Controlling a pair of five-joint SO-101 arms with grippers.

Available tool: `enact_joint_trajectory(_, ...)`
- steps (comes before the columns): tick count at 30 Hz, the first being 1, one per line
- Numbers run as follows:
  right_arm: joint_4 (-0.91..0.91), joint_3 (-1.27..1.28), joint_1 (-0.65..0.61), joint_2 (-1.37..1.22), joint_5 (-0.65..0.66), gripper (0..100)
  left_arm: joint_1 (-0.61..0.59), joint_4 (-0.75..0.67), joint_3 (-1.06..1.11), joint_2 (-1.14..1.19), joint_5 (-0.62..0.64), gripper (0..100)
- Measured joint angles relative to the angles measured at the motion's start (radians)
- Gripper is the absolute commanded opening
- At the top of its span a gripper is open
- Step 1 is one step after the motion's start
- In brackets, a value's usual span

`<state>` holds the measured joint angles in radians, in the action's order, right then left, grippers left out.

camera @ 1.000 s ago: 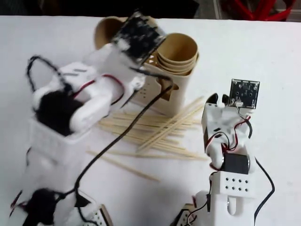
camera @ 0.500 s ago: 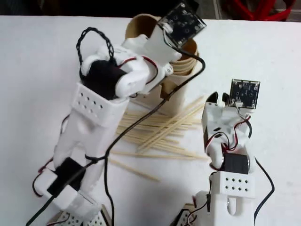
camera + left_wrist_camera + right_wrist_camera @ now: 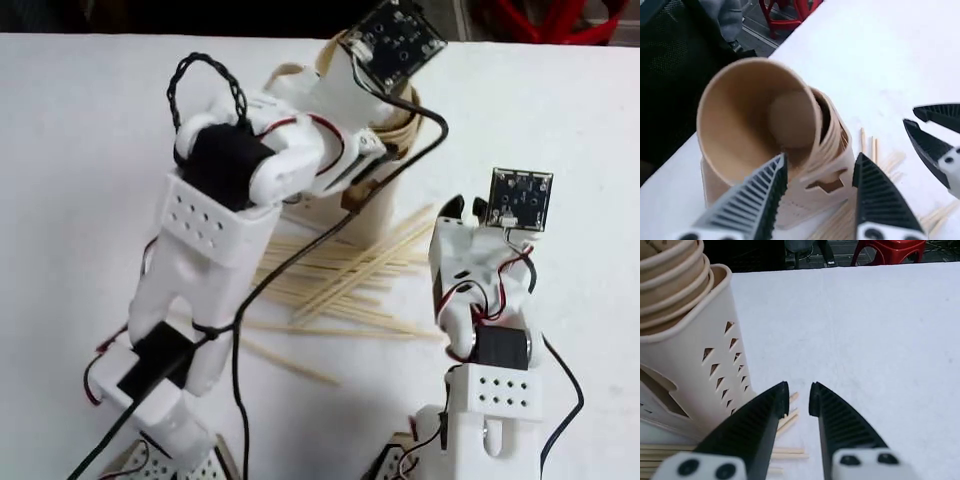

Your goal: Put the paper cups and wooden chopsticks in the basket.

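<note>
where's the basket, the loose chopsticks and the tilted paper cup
basket (image 3: 697, 337): right wrist view, on its perforated side wall
chopsticks (image 3: 345, 285): high view, middle of the loose pile
paper cup (image 3: 735, 130): left wrist view, inner wall of the tilted cup

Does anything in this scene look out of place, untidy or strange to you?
Yes. The wooden chopsticks lie scattered in a loose, crossing heap on the table beside the basket, not inside it, while the paper cups are stacked in the basket. Nothing else looks damaged or spilled.
</note>
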<state>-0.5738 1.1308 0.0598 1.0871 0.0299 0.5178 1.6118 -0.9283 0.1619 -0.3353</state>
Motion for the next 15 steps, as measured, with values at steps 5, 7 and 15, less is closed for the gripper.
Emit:
enact_joint_trajectory(5,0.0,0.0,0.002,0.0,0.0,8.0,-0.046,-0.11,-0.051,0.011,0.081,22)
enact_joint_trajectory(7,0.0,0.0,0.0,0.0,0.0,8.0,-0.068,-0.166,-0.072,0.011,0.126,21)
enact_joint_trajectory(15,0.0,0.0,0.002,0.0,0.0,8.0,-0.071,-0.325,-0.084,0.051,0.16,12)
